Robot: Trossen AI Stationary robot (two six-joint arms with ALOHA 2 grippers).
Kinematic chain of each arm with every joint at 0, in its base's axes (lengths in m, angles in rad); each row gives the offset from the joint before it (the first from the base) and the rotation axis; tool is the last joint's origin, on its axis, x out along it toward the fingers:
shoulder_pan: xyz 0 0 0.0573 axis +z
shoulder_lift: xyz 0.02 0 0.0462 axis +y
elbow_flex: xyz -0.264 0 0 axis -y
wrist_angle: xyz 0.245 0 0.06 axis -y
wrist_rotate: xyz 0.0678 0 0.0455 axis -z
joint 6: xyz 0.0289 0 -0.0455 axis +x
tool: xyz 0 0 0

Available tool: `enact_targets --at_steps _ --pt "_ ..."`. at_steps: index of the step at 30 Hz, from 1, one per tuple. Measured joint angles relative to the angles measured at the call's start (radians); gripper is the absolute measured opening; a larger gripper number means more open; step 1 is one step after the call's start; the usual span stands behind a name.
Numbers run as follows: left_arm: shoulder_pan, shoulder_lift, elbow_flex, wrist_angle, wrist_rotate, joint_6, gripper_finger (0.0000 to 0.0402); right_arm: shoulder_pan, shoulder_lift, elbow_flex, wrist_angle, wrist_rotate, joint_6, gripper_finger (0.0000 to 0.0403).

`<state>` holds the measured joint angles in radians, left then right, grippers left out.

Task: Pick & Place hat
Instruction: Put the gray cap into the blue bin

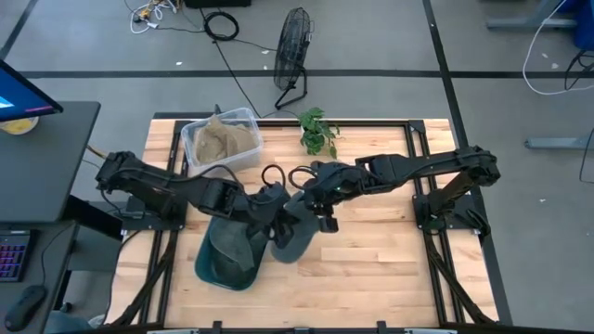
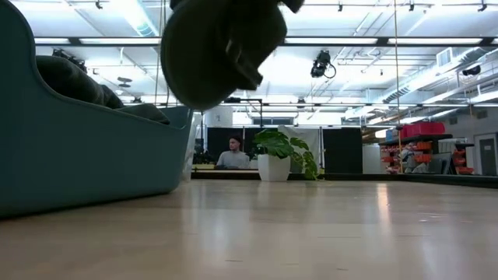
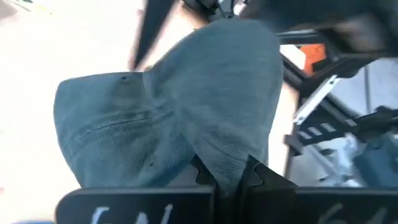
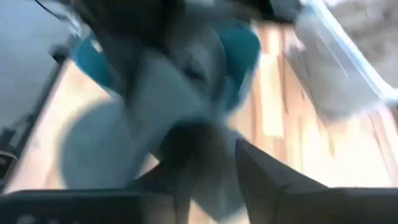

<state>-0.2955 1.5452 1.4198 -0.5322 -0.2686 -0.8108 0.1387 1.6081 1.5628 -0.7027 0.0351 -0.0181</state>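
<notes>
High view shows a pale wooden plank bench point(image 1: 371, 269) in a dark metal frame, both arms meeting near its middle over a grey-blue cloth hat point(image 1: 295, 237). Left wrist view shows the hat point(image 3: 186, 118) as soft woven fabric with stitched seams, domed crown and a curved brim. The left gripper point(image 3: 227, 177) is closed, pinching a fold of the hat's edge between its dark fingers. The right gripper point(image 1: 320, 206) sits just beside it from the other side, touching the hat's upper part; its fingers point(image 4: 273, 180) stand partly apart, and its own view is too smeared to tell whether they hold the cloth. In the low view the hat point(image 2: 222, 50) hangs clear above the bench surface.

A teal, smooth-walled tub point(image 1: 227, 260) lies just left of the hat, near the front edge, with dark fabric inside it. A clear plastic bin point(image 1: 221, 139) with tan contents sits at the back left, and a small leafy plant point(image 1: 317, 130) at the back centre. The bench's right half and front right corner are bare wood. A seated person point(image 2: 232, 154) shows far behind in the low view.
</notes>
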Motion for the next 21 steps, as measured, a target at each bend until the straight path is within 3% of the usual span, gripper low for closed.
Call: enact_targets --at_steps 3,7,13,17,21 --pt "-0.024 0.0 0.069 -0.084 -0.032 -0.044 0.0007 0.001 0.0 0.0 -0.071 0.065 0.022 0.0158" --pt "-0.067 0.0 0.229 -0.387 -0.089 -0.089 0.0006 0.009 0.0 0.0 -0.137 0.132 0.022 0.0198" --pt "-0.13 -0.003 0.421 -0.825 -0.123 -0.428 0.0006 0.017 0.0 0.0 -0.149 0.132 0.021 0.0221" --pt "-0.187 -0.003 0.389 -0.954 -0.145 -0.64 0.0006 0.015 0.0 0.0 -0.148 0.133 0.021 0.0218" --pt "-0.235 -0.001 0.248 -0.89 -0.212 -0.848 0.001 0.015 0.0 0.0 -0.147 0.133 0.021 0.0212"
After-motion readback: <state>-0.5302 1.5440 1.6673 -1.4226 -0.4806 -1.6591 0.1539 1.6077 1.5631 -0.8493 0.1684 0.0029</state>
